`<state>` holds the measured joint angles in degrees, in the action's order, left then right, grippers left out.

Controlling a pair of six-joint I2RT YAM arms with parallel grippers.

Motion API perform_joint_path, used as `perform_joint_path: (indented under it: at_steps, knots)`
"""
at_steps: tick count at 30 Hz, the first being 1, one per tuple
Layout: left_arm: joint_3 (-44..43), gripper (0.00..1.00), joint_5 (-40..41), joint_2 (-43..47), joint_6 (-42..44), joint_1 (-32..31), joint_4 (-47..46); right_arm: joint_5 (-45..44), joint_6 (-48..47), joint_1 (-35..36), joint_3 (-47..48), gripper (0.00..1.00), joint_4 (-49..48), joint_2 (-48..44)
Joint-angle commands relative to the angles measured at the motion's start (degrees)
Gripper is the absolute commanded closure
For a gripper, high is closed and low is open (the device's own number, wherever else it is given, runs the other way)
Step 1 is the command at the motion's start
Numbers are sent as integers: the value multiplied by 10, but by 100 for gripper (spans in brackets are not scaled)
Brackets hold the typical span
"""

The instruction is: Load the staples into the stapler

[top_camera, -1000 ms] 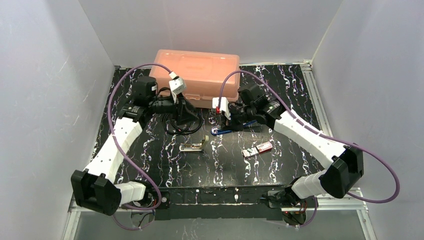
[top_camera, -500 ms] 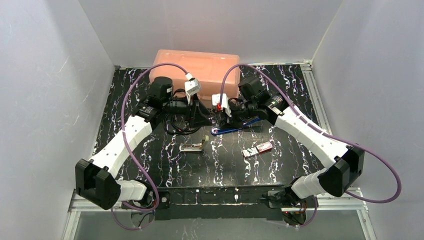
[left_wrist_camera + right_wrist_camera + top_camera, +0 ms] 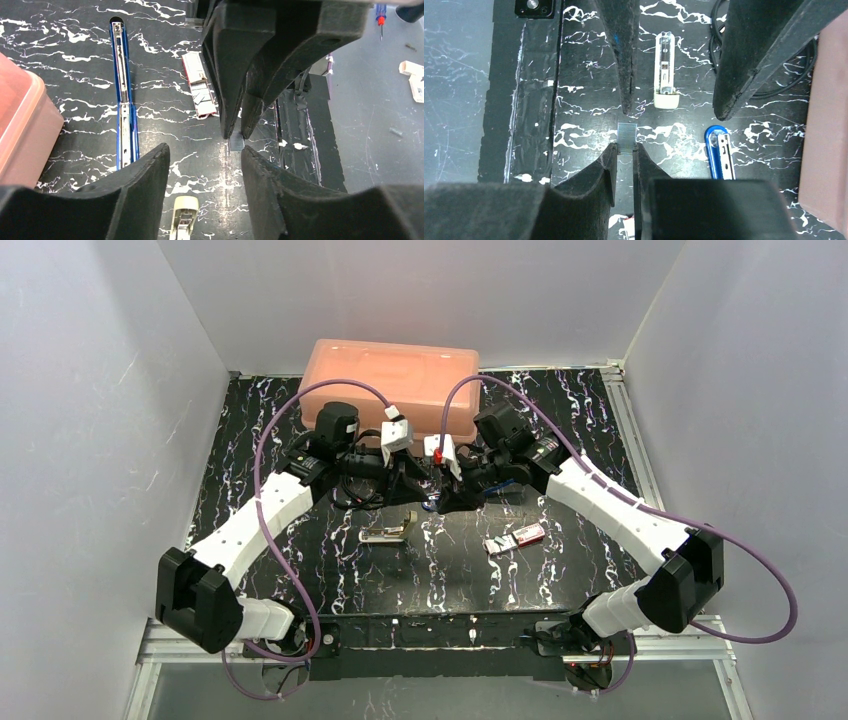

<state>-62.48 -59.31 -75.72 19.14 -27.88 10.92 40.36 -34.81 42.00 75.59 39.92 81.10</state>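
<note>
My right gripper is shut on a short silvery strip of staples, held above the table. The strip also shows in the left wrist view, between the right gripper's fingertips. My left gripper is open and empty, facing the right gripper tip to tip, the strip just beyond its open jaws. The pink-red staples box with its white tray slid out lies on the table. A blue stapler lies opened flat. A cream stapler lies near the centre.
A large pink plastic storage box stands at the back of the black marbled table; its edge shows in both wrist views. A black cable loop lies under the left arm. White walls close in three sides.
My left arm has swung right and its open gripper now faces the right gripper closely. My right gripper has barely moved with the staple strip.
</note>
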Motion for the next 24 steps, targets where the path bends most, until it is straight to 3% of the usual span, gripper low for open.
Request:
perform_joint_path:
  at_steps: [1,24]
  knots:
    - [10,52,-37,-2,40,-8,5,22,16,-1,-5,85,-23,-4]
    - [44,57,-43,-4,11,-15,-43,-6,48,-4,10,85,-41,2]
